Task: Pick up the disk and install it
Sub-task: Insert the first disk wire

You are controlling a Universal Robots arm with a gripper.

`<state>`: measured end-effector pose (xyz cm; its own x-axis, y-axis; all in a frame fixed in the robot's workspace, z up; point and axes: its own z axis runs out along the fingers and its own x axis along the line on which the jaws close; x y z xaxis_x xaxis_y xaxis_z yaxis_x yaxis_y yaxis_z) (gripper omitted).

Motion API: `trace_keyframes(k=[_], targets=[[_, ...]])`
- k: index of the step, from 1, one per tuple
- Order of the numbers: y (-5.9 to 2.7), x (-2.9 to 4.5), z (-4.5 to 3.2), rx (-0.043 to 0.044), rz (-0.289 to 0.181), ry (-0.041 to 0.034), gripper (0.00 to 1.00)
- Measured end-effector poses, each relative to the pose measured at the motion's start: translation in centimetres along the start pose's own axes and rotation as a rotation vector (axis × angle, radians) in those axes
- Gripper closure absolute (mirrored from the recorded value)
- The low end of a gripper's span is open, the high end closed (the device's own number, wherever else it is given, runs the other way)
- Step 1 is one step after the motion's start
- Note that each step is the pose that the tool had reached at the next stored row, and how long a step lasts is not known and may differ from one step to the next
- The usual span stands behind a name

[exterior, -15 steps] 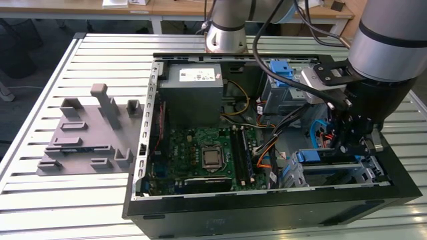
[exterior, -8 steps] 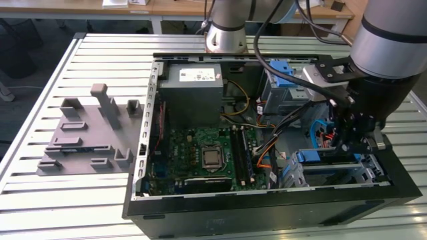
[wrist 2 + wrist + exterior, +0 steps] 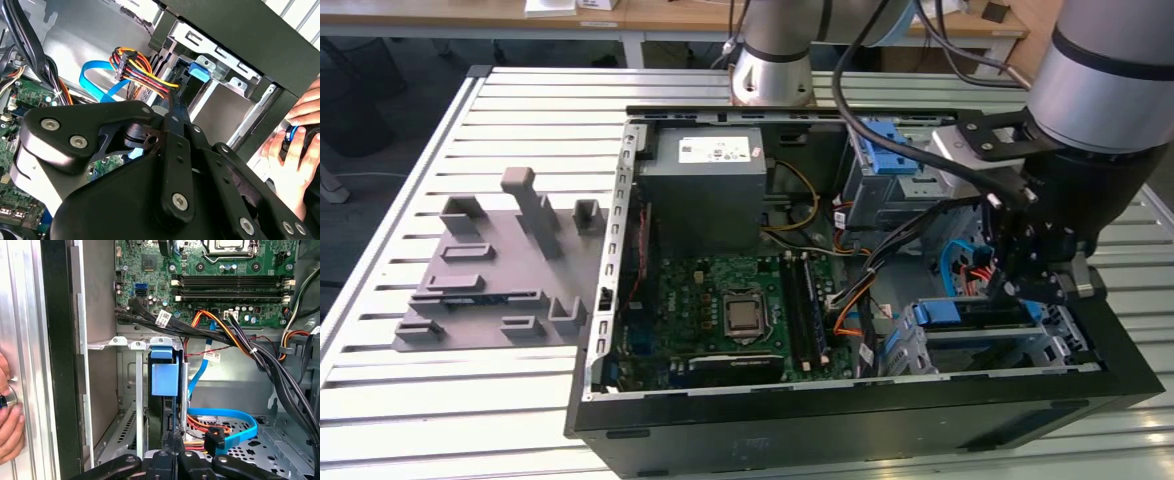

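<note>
Judging by both wrist views, clenched shut at the gripper, with nothing visibly clamped between the fingers. Found just ahead of the fingertips: the disk, edge-on in a slot of the cage, offering its blue rail end and hiding its metal body. Cannot tell whether touched or narrowly apart, nor whether fully seated. Worth fearing first a skewed push: pressing off-centre on that blue end could jam the rails against the cage and leave the disk half home. Worth watching also the orange-and-yellow cable bundle and the blue ribbon cable close beside the gripper, both easily snagged or pinched by any sideways drift. Worth minding too a hand holding something dark and blue outside the case wall, off to one side of the gripper. Gained from the first wrist view: a straight look along the slot, with the motherboard beyond the fingertips. Gained instead from the second wrist view: the fingers' flanks and linkage, and the cage mouth seen aslant. Gained from the exterior view: the whole open case on the slatted table, and a grey fixture lying well apart from the gripper.
</note>
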<state>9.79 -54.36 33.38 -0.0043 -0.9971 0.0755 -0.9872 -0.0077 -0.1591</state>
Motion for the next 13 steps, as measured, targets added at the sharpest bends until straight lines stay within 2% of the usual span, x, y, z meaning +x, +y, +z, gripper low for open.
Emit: trace_keyframes(k=[6,13], targets=[[-0.12,0.01,-0.05,-0.0095,-0.001,0.0002,0.89],[-0.17,0.02,-0.23,-0.0124,-0.001,0.0003,0.89]])
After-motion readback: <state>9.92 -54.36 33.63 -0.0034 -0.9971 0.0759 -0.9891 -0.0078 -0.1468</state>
